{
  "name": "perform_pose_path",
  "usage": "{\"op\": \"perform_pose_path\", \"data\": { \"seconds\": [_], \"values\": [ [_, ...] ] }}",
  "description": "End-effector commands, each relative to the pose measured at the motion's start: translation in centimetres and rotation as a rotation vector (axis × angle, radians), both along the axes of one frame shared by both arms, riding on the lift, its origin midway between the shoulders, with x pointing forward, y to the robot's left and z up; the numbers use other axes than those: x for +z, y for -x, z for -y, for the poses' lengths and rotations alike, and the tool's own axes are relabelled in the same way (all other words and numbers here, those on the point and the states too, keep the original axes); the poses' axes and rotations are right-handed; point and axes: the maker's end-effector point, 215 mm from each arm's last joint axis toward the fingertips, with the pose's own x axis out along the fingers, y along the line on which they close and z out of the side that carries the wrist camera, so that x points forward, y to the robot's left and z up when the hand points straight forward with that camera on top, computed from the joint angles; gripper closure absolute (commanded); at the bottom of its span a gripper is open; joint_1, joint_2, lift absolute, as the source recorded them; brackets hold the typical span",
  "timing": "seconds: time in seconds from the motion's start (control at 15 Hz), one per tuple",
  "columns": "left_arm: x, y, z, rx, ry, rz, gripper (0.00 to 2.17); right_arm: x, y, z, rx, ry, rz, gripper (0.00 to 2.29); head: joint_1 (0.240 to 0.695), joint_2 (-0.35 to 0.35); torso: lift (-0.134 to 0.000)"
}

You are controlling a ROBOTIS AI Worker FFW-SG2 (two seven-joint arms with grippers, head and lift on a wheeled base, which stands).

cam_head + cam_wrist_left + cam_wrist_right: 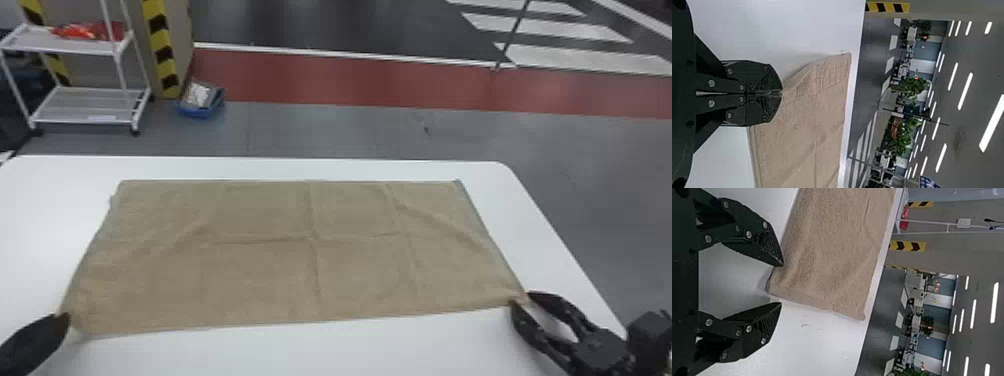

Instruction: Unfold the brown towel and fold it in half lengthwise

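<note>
Basically: 1 brown towel, 2 grippers, 1 pinching.

1 brown towel, spread on 1 white table, long sides running left to right. 2 main creases cross near its middle, plus some slanting wrinkles. Both grippers at its near side, 1 per corner.

Left gripper: at near left corner. Left wrist view has its 2 fingers together, towel cloth pinched at the tips, small folds fanning out from there.

Right gripper: at near right corner, 2 fingers well apart, nothing gripped. In the right wrist view 1 fingertip is right by the towel's edge, the other over table surface.

Background: 1 white cart with 2 shelves showing, red items on the upper one; 1 blue bin on the floor, just beside 1 striped pillar.
</note>
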Motion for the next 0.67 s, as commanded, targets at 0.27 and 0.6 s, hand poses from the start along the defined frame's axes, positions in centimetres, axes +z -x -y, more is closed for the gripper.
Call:
{"op": "perform_pose_path", "data": {
  "seconds": [0.27,0.6],
  "values": [
    [3.5,-0.3,0.4,0.026,-0.037,0.048,1.42,2.6,-0.2,-0.7,0.007,-0.006,0.036,1.33,0.695,-0.146,-0.125],
    [7.5,0.3,2.0,0.003,-0.050,0.017,1.42,7.7,0.1,-0.3,0.006,0.019,0.049,1.33,0.695,-0.165,-0.125]
  ]
}}
